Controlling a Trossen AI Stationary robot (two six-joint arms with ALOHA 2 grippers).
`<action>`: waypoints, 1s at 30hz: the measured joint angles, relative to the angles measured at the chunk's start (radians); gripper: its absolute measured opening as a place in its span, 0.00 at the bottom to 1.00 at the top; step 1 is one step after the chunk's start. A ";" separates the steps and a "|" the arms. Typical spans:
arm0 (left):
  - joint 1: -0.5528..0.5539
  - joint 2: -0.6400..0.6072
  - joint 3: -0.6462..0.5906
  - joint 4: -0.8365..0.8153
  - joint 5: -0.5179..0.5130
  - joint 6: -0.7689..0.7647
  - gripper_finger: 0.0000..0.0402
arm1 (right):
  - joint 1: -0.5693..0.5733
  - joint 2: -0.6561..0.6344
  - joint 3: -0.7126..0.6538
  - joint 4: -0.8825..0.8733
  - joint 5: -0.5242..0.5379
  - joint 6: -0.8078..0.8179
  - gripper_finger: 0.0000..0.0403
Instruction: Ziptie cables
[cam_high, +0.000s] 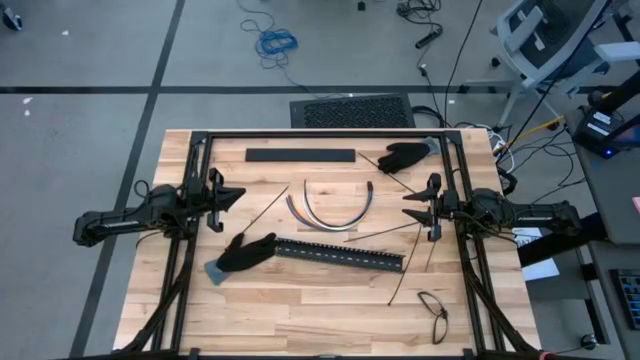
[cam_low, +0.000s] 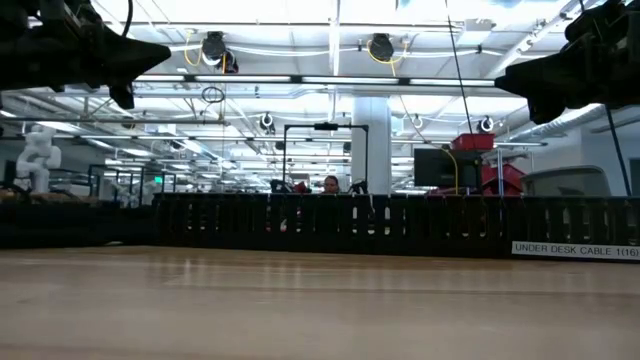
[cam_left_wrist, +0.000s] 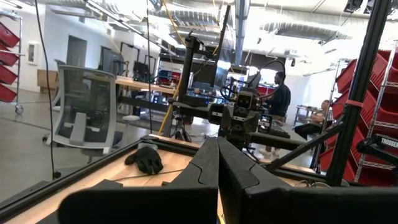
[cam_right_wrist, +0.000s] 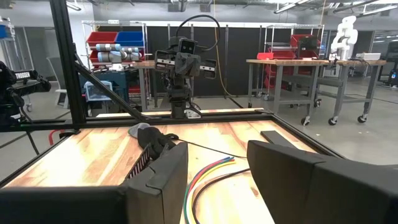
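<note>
Right gripper (cam_right_wrist: 217, 180) at the table's right side, jaws parted, nothing between them. Ahead, bundle of thin curved coloured cables (cam_high: 330, 211) at the middle of the wooden table (cam_high: 300, 310). Farther off, left gripper (cam_high: 238, 195), fingers pressed together, empty.

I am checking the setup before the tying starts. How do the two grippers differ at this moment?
The left gripper has its fingers pressed together, while the right gripper has a clear gap between its fingers. The left gripper points from the table's left side toward the middle, and the right gripper points from the right side. Both hang above the table, hold nothing, and face the bundle of cables between them.
</note>
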 joint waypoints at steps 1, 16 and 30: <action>0.000 0.000 0.000 0.000 0.000 0.000 0.00 | 0.000 0.000 0.000 0.000 0.000 0.000 0.41; 0.000 0.000 0.000 -0.003 0.000 0.029 0.00 | 0.000 0.000 0.000 0.000 0.000 0.000 0.41; 0.000 0.000 0.000 -0.013 0.162 -0.054 0.00 | 0.000 0.000 0.000 0.000 0.000 0.000 0.41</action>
